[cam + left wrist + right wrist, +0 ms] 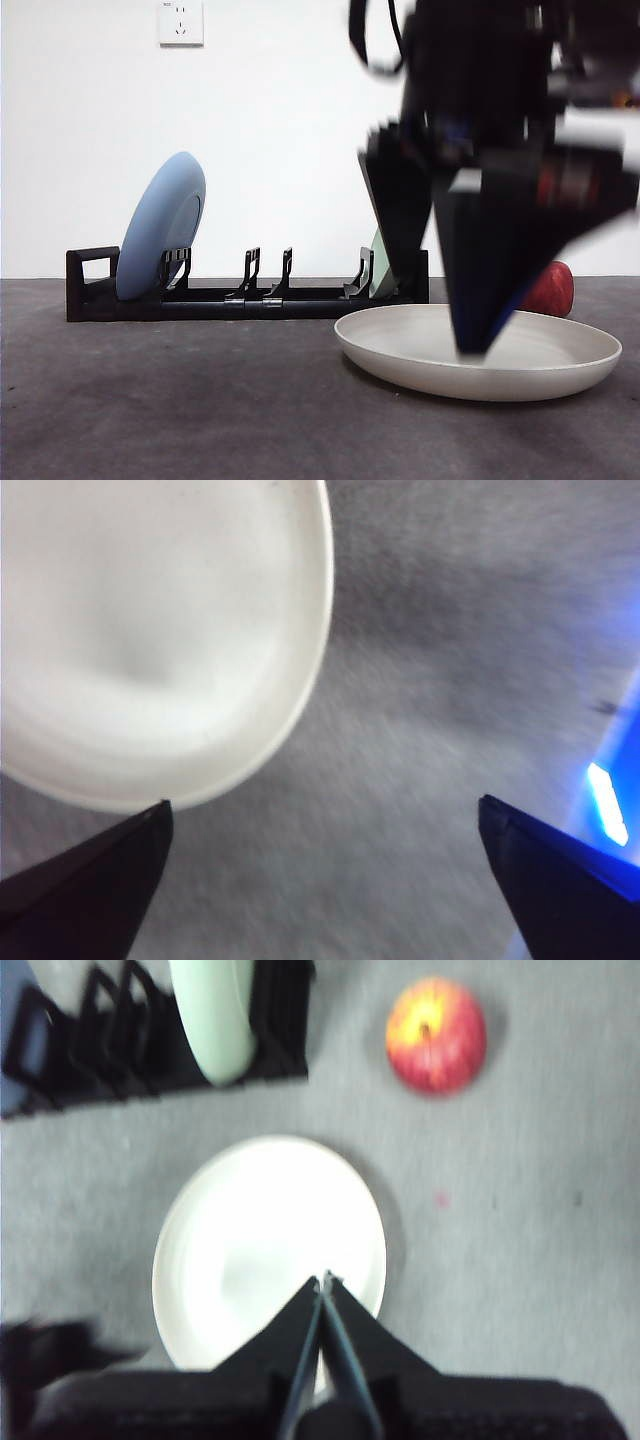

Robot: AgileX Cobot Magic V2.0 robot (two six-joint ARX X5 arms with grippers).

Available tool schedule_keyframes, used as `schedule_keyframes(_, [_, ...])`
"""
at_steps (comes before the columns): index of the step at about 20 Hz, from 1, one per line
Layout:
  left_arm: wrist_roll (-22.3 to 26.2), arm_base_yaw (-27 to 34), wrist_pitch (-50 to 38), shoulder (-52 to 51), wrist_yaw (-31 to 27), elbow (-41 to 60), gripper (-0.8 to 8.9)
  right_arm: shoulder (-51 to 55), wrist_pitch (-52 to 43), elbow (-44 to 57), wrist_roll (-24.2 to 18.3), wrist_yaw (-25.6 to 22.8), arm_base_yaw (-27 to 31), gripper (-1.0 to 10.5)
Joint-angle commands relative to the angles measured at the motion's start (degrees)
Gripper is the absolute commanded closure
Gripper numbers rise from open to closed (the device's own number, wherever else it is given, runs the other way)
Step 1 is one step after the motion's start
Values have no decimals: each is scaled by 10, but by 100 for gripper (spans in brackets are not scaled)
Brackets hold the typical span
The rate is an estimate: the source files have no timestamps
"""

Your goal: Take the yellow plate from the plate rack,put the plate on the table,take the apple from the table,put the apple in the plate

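We take the yellow plate (478,355) as our landmark: it already lies flat on the table (160,400), just in front of the plate rack (245,295) at the end away from the loop handle, so we judge the first two steps done and the apple step now in hand. The apple (436,1035) sits on the table beyond the plate's far side, near it but clearly apart, and beside the rack end where the pale green plate (214,1015) stands; the blue plate (160,238) leans in the slots at the handle end, well away from our landmark. The right gripper (324,1285) hangs over the yellow plate with its jaws pressed together and nothing between them. The left gripper (325,815) has its jaws spread wide over bare table just off the plate's rim, holding nothing. As we read it, the next move calls for one gripper to travel past the plate to the apple, spread wide enough to straddle the round fruit, then close, lift and bring it back over the plate.
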State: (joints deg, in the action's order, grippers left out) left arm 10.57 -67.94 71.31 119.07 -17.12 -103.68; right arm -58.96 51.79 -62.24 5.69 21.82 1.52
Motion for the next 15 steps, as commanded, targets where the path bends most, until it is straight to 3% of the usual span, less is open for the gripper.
schedule_keyframes(1, [-49, -2, 33, -52, 37, -21, 187, -1, -18, -3, 6, -2, 0, 944])
schedule_keyframes(2, [-60, -3, 37, -75, 47, -23, 192, -2, -25, -3, 5, -2, 0, 937])
schedule_keyframes(4, [-85, -2, 37, -131, 72, -23, 355, -2, -45, -3, 5, -2, 0, 759])
schedule_keyframes(7, [-124, -2, 34, -216, 94, -23, 839, -5, -90, -3, 7, -2, -1, 282])
schedule_keyframes(8, [-131, -2, 29, -238, 95, -23, 817, -10, -103, -3, 7, -2, -1, 216])
schedule_keyframes(15, [-153, -2, 17, -383, 89, -23, 817, -98, -167, -10, 6, -17, -12, 208])
